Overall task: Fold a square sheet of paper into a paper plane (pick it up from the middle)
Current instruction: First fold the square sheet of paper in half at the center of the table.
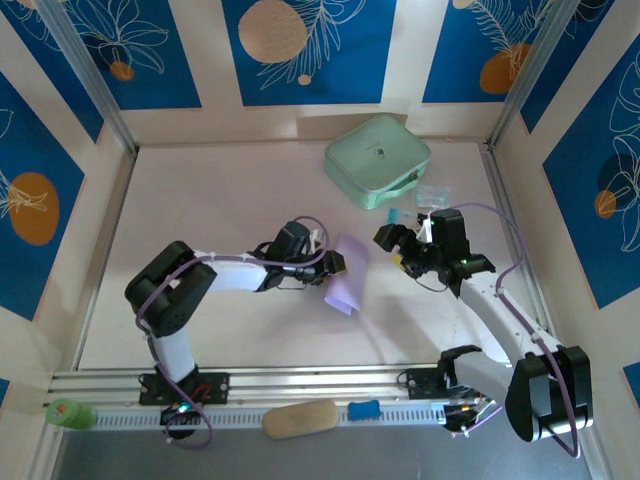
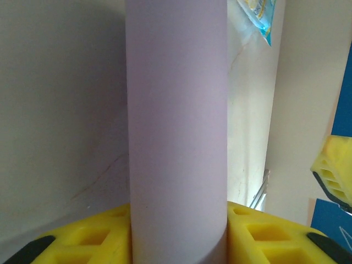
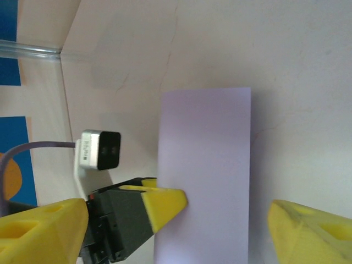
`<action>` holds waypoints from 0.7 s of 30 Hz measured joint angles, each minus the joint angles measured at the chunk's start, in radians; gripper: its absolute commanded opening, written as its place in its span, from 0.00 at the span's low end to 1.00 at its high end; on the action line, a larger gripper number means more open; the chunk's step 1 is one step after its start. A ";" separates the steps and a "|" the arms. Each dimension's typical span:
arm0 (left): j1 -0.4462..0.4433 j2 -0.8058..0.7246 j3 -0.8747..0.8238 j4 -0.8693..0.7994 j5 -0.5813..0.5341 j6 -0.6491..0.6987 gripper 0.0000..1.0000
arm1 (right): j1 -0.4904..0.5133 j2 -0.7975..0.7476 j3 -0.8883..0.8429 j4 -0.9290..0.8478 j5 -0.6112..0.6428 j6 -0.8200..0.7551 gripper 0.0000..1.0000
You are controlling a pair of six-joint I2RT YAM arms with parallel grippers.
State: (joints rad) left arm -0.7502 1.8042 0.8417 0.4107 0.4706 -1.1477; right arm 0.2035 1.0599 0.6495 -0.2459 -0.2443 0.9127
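Observation:
The square sheet of paper [image 1: 347, 278] is lavender and bent into a curved, upright band above the table's middle. My left gripper [image 1: 335, 263] is shut on it. In the left wrist view the paper [image 2: 177, 137] rises between the two yellow fingers [image 2: 93, 237] of that gripper [image 2: 179, 245], which press on its sides. My right gripper [image 1: 400, 246] hovers just right of the sheet, open. In the right wrist view the paper [image 3: 204, 165] hangs between the wide-apart fingertips [image 3: 44, 231] of the right gripper [image 3: 179, 234], touching neither. The left gripper's yellow finger [image 3: 164, 206] pinches the paper's left edge.
A mint-green case [image 1: 377, 160] lies at the back right, with small blue packets [image 1: 432, 195] beside it, and a packet [image 2: 256, 16] shows in the left wrist view too. On the front rail sit a green object [image 1: 68, 412], a tan block [image 1: 300, 418] and a small blue piece [image 1: 364, 409].

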 measured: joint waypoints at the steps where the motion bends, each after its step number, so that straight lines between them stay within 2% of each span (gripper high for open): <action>1: 0.000 0.004 -0.010 0.014 0.000 -0.008 0.39 | 0.000 0.000 -0.002 0.006 -0.005 -0.003 0.83; 10: 0.000 0.005 -0.035 -0.010 -0.077 0.005 0.42 | 0.000 0.013 -0.005 0.051 -0.040 -0.015 0.83; 21: -0.011 -0.050 0.035 -0.334 -0.224 0.192 0.55 | 0.011 0.044 -0.005 0.060 -0.053 -0.018 0.82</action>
State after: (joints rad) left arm -0.7612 1.7546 0.8772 0.0769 0.2462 -0.9558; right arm 0.2150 1.1038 0.6449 -0.1856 -0.2977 0.8944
